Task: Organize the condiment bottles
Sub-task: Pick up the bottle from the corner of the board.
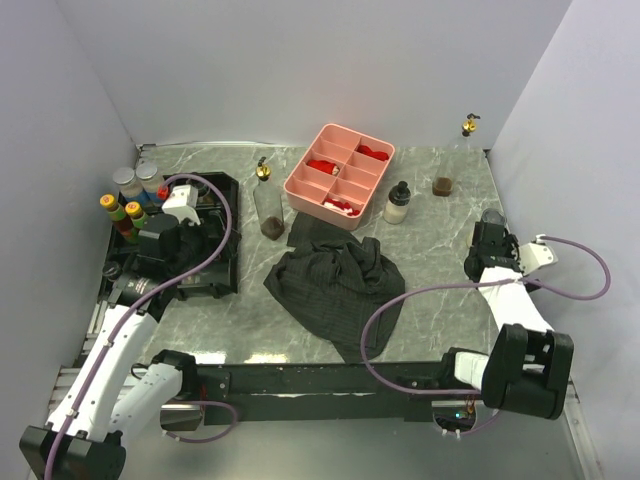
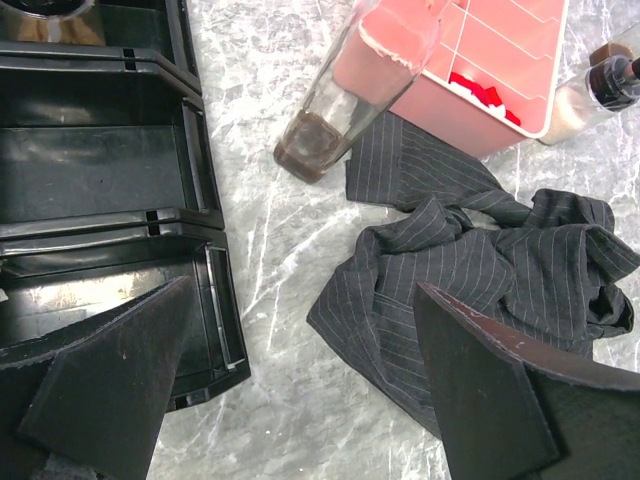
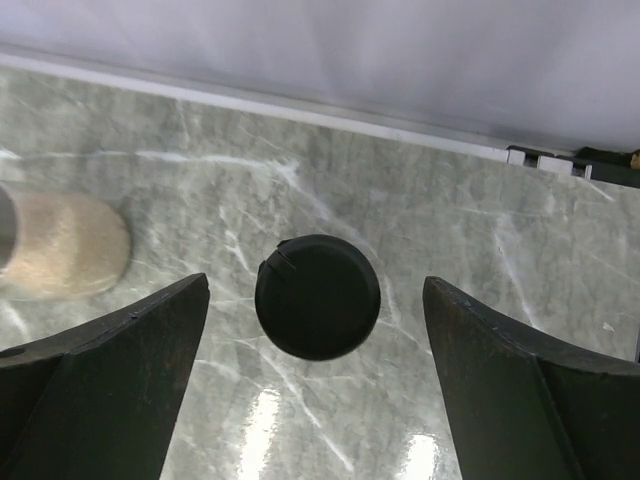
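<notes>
Right gripper [image 3: 315,285], spread, centred over the black-capped jar [image 3: 317,300], likely to grasp it; left gripper [image 2: 302,288], spread, over the tray [image 2: 195,150] edge.

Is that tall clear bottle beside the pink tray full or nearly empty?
Nearly empty. The tall clear bottle shows brown contents only at its very bottom; the glass above looks clear in both views.

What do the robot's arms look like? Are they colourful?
The left arm and right arm are white with chunky black joints. A looping purple cable runs along each. The left gripper and right gripper each have two dark, wedge-shaped fingers.
</notes>
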### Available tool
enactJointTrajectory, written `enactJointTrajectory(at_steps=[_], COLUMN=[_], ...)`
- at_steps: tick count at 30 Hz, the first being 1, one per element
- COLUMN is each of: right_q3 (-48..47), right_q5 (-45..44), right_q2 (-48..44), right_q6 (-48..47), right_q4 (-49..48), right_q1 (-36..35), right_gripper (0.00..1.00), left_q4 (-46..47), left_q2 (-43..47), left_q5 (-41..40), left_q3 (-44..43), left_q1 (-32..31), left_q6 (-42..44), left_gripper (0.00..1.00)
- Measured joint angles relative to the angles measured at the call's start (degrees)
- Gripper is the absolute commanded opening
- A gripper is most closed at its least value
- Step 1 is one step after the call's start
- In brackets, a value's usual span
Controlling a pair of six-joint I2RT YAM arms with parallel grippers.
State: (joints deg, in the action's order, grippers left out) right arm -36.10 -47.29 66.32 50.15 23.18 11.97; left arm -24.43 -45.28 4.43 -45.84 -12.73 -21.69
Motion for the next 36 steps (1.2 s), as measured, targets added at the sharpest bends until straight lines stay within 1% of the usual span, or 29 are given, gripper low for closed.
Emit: enactJointTrajectory(at_steps=[1, 2, 5, 6, 7, 8, 11, 13, 14, 15, 17, 21, 27, 32, 35, 36], right_q3=[-0.07, -0.15, -0.24, -0.24, -0.24, -0.24, -0.24, -0.24, -0.22, -0.22, -0.24, -0.24, -1.49, -4.28, -5.35, -5.64], right_q5=[0.24, 0.44, 1.22, 1.36, 1.44, 1.44, 1.53, 1.55, 1.73, 1.9, 2.29, 3.67, 7.5, 17.07, 24.0, 25.99], right_q2=[0.85, 1.53, 2.97, 3.13, 3.15, 3.1, 2.8, 2.36, 1.95, 1.49, 0.48, -2.51, -8.74, -16.55, -19.54, -20.11], right_q6=[-0.22, -0.39, -1.18, -1.36, -1.55, -1.75, -2.05, -2.51, -3.06, -3.65, -4.59, -7.43, -12.79, -18.29, -19.98, -20.55], right_q4=[-0.26, -0.35, -1.05, -1.27, -1.42, -1.55, -1.81, -1.81, -1.86, -2.01, -2.29, -2.6, -1.38, -1.42, -2.56, -2.97], right_q1=[0.13, 0.22, 0.33, 0.35, 0.35, 0.35, 0.39, 0.39, 0.39, 0.37, -0.04, -3.08, -15.58, -26.43, -32.46, -35.5], right_gripper=[0.9, 0.83, 0.67, 0.59, 0.56, 0.49, 0.38, 0.33, 0.28, 0.26, 0.23, 0.22, 0.21, 0.21, 0.21, 0.22], left_q4=[0.0, 0.02, -0.02, -0.02, -0.04, -0.04, -0.04, -0.07, -0.07, -0.07, -0.07, -0.07, -0.11, -0.17, -0.26, -0.24], left_q2=[0.02, 0.02, 0.02, 0.02, 0.02, 0.02, 0.02, 0.02, 0.02, 0.02, 0.07, 0.46, 1.16, 1.97, 2.47, 2.64], left_q5=[-0.15, -0.24, -0.63, -0.74, -0.85, -0.92, -1.22, -1.29, -1.31, -1.33, -1.49, -1.84, -2.71, -3.26, -3.43, -3.85], left_q3=[0.0, 0.0, 0.0, 0.0, 0.0, 0.02, 0.02, 0.02, 0.02, 0.02, 0.04, 0.31, 0.44, 0.44, 0.44, 0.44], left_q1=[0.0, 0.0, 0.0, -0.02, -0.02, -0.04, -0.11, -0.11, -0.13, -0.15, -0.28, -0.44, -0.44, -0.44, -0.44, -0.46], left_q6=[0.0, 0.0, 0.0, 0.0, 0.0, 0.0, 0.0, 0.0, -0.02, 0.0, 0.0, -0.02, -0.02, -0.02, -0.02, -0.04], left_gripper=[0.96, 0.96, 0.96, 0.97, 0.97, 0.96, 0.97, 0.96, 0.97, 0.96, 0.96, 0.96, 0.96, 0.96, 0.96, 0.96])
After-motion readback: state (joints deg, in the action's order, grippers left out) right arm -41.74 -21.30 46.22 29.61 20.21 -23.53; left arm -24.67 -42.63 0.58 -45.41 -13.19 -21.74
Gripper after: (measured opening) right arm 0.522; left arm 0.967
